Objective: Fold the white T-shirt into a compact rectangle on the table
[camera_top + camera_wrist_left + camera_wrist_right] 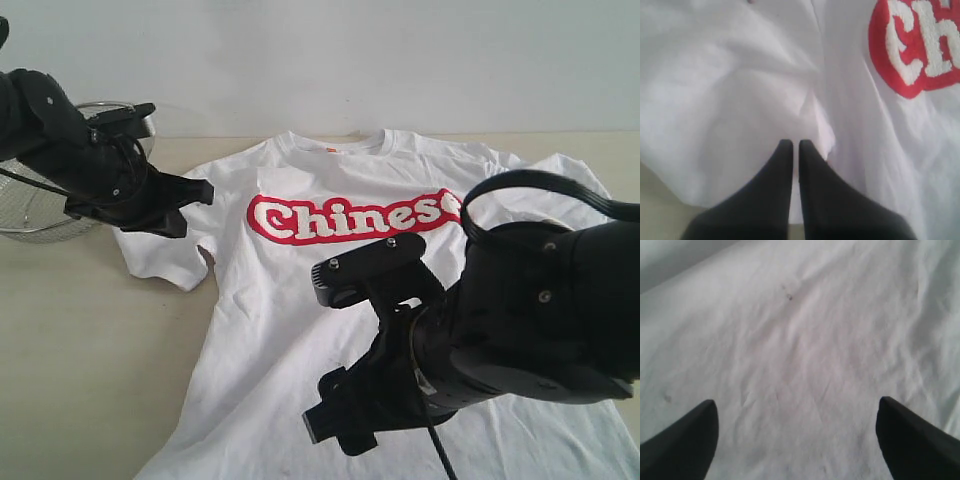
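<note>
Bright, even, diffuse daylight, no glare; soft faint shadows under the dark arms; exterior view slightly hazy, washed out toward 12 o'clock; both wrist views blurred, fingers point(790, 200) at 6 o'clock out of focus, white T-shirt point(805, 355) weave smeared, faint pinkish cast

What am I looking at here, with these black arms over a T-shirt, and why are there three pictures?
It is a robot with two arms, each ending in a two-fingered gripper. One picture comes from a camera off the arms and shows the whole scene. The other two come from cameras on the wrists, looking down past the fingers.

A white T-shirt with red "Chinese" lettering lies chest up on a pale table. A wire basket stands at the back left.

The left gripper is shut, its tips at the shirt's sleeve; whether it pinches cloth I cannot tell. The right gripper is wide open above plain white cloth low on the shirt and holds nothing.
</note>
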Controlling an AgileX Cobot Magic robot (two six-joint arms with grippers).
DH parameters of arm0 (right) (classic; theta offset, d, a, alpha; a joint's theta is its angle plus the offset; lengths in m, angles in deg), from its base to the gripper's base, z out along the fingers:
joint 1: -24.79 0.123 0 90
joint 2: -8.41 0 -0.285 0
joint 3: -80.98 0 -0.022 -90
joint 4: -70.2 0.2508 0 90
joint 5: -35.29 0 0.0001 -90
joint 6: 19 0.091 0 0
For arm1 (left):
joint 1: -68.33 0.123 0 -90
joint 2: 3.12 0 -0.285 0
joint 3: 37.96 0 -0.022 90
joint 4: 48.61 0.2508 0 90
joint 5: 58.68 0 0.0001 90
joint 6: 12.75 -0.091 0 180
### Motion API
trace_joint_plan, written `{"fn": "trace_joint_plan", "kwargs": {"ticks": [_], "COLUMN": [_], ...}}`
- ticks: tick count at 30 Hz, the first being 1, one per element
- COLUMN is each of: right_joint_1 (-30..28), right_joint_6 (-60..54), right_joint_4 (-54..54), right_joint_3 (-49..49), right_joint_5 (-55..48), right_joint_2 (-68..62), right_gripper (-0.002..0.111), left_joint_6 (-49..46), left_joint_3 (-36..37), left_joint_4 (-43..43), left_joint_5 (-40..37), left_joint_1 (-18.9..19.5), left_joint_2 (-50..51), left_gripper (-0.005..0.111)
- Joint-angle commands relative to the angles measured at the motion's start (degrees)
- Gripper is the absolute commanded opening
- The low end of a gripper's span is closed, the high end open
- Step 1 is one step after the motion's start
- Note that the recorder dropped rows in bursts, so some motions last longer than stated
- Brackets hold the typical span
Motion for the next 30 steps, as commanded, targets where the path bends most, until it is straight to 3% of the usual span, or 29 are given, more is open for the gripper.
{"fn": "trace_joint_plan", "kwargs": {"ticks": [1, 30], "right_joint_1": [0.0, 0.0], "right_joint_6": [-0.3, -0.3], "right_joint_4": [0.2, 0.5], "right_joint_3": [0.2, 0.2], "right_joint_5": [-0.1, -1.5], "right_joint_2": [0.7, 0.7], "right_gripper": [0.077, 0.077], "left_joint_6": [-0.8, -0.2], "left_joint_3": [-2.3, -3.0], "left_joint_4": [-0.4, 6.6], "left_joint_5": [-0.6, -4.8], "left_joint_1": [0.2, 0.2], "left_joint_2": [4.0, 7.9], "left_gripper": [0.004, 0.004]}}
